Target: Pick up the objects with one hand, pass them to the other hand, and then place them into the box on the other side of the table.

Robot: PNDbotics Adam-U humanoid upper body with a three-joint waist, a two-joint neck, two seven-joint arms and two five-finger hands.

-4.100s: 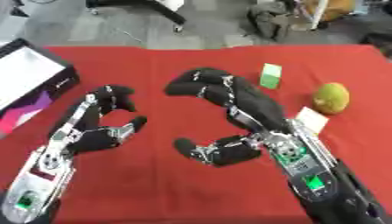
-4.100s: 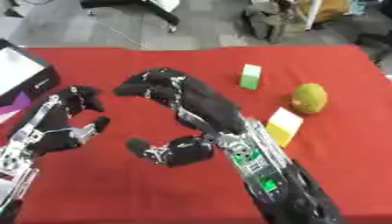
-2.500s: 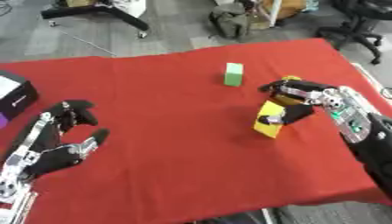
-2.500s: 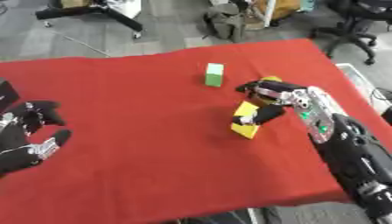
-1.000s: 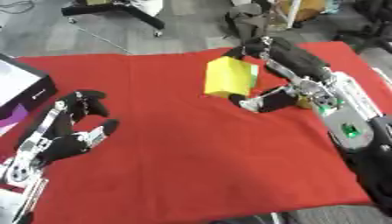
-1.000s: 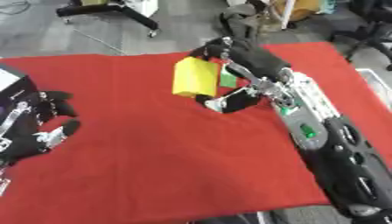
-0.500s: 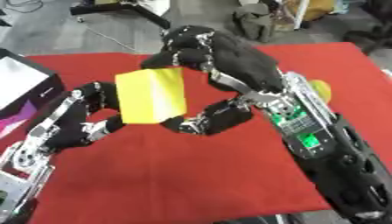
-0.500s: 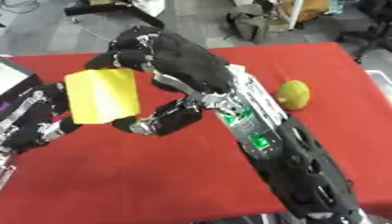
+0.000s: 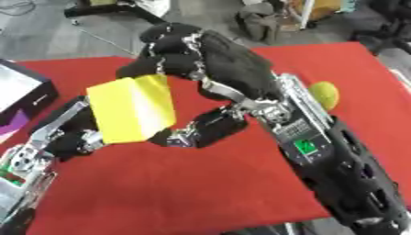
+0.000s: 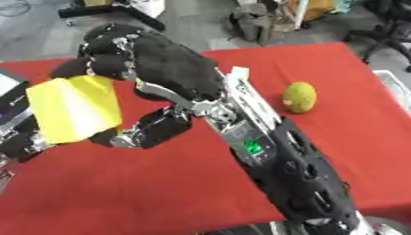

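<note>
The right hand (image 9: 205, 64) is reaching across the red table (image 9: 201, 183) and is holding a yellow block (image 9: 132, 109) up in the air, over the left part of the table. Its fingers are curling over the top of the block and its thumb is pressing in from below. The left hand (image 9: 68, 135) is sitting just behind and under the block, close to it or touching it, but the block is hiding its fingers, so I cannot tell if they are open or closed. A yellow-green fruit (image 10: 299, 97) is lying on the table far off to the right. A box (image 9: 24, 94) with a white inside is sitting at the left edge.
</note>
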